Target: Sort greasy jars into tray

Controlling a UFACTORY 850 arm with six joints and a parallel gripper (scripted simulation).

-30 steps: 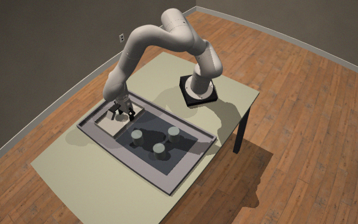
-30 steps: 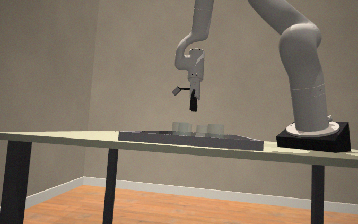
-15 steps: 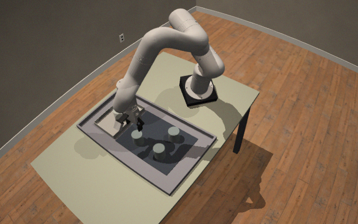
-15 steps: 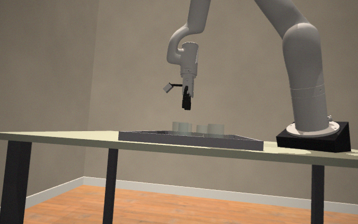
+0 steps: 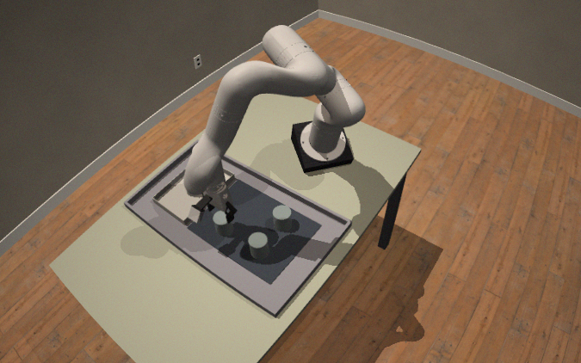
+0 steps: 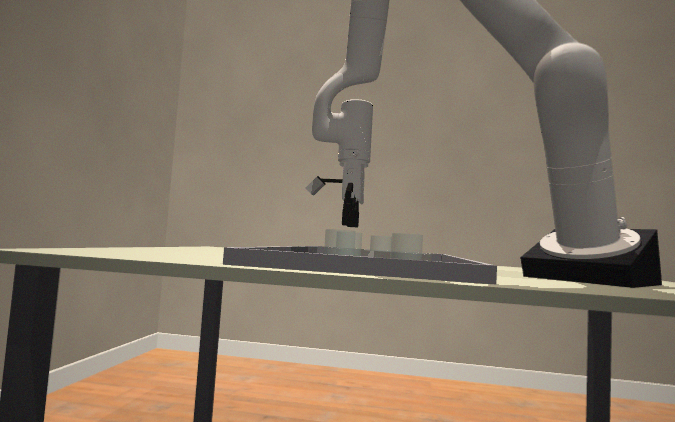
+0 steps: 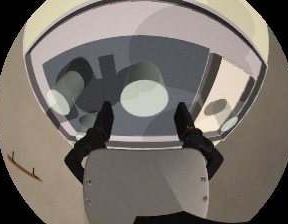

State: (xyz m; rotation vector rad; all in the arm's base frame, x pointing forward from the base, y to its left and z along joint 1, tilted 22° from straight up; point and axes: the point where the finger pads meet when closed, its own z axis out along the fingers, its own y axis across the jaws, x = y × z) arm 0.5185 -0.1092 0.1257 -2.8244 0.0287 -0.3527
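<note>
My gripper (image 5: 216,210) (image 6: 350,215) (image 7: 144,109) is open and empty. It hangs a little above one pale glass jar (image 5: 220,221) (image 6: 349,240) (image 7: 143,96) that stands mouth down at the left part of the dark drying mat (image 5: 256,203) (image 7: 181,63). In the wrist view this jar lies between my fingertips, and they do not touch it. A second jar (image 5: 281,215) and a third jar (image 5: 257,243) (image 7: 59,102) stand further along the mat. The pale tray (image 5: 168,208) (image 7: 231,83) lies just left of the mat. My arm hides part of the tray. In the side view, several jar tops (image 6: 406,242) show in a row.
Mat and tray lie on the rimmed grey steel table top (image 5: 237,279) (image 6: 360,265), on a larger pale table (image 5: 147,306). The robot base (image 5: 322,149) (image 6: 591,262) stands at the table's far end. My arm casts dark shadows over the mat.
</note>
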